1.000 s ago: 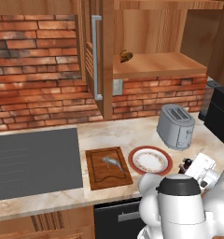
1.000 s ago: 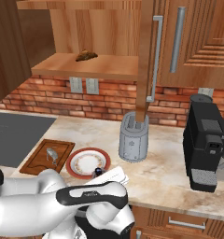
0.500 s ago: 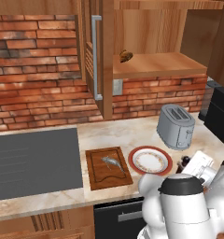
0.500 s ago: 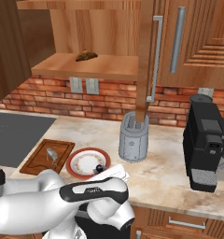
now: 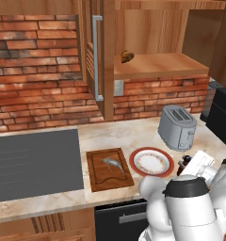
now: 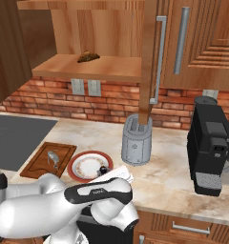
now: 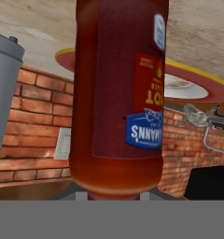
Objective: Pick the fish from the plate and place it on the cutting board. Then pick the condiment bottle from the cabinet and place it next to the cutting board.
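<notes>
Red-brown condiment bottle (image 7: 118, 93) sits clamped in the closed tool (image 5: 186, 163), beside plate (image 5: 152, 162).

bottle (image 7: 118, 93): dark red, blue label | plate (image 5: 152, 162): red-orange rim

Fish (image 5: 114, 164) on cutting board (image 5: 108, 169) (plate (image 5: 152, 162) just beside).
</notes>
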Motion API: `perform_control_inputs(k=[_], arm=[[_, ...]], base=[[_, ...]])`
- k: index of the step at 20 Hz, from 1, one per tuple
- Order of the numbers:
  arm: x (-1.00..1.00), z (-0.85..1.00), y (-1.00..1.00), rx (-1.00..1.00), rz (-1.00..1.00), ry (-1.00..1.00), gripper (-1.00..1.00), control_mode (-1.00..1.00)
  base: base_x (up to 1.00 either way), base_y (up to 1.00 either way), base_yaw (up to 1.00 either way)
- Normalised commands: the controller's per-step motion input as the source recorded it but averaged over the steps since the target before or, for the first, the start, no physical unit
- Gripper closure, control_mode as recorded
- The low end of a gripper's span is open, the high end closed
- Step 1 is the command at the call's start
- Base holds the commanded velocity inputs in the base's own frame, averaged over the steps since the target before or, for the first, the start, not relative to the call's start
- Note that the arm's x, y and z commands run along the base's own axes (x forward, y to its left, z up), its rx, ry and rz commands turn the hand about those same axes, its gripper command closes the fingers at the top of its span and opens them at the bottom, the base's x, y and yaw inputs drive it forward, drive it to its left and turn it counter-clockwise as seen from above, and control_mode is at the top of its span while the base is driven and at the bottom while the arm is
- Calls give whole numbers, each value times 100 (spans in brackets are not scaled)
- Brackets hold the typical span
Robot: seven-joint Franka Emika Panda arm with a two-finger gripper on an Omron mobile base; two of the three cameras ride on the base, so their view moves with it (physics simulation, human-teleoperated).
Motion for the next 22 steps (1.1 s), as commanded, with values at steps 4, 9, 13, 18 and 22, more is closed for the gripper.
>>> perform_control_inputs(k=[4,9,13,18,22], arm=[[3,0,-9,0,0,0,100,-100],[0,0,-13,0,0,0,100,-100],[0,-1,-12,0,0,0,100,-100],[2,-5,-13,0,0,0,100,-100],[4,-7,-14,0,0,0,100,-100]], base=[[0,0,0],[0,0,0],[0,0,0],[0,0,0],[0,0,0]])
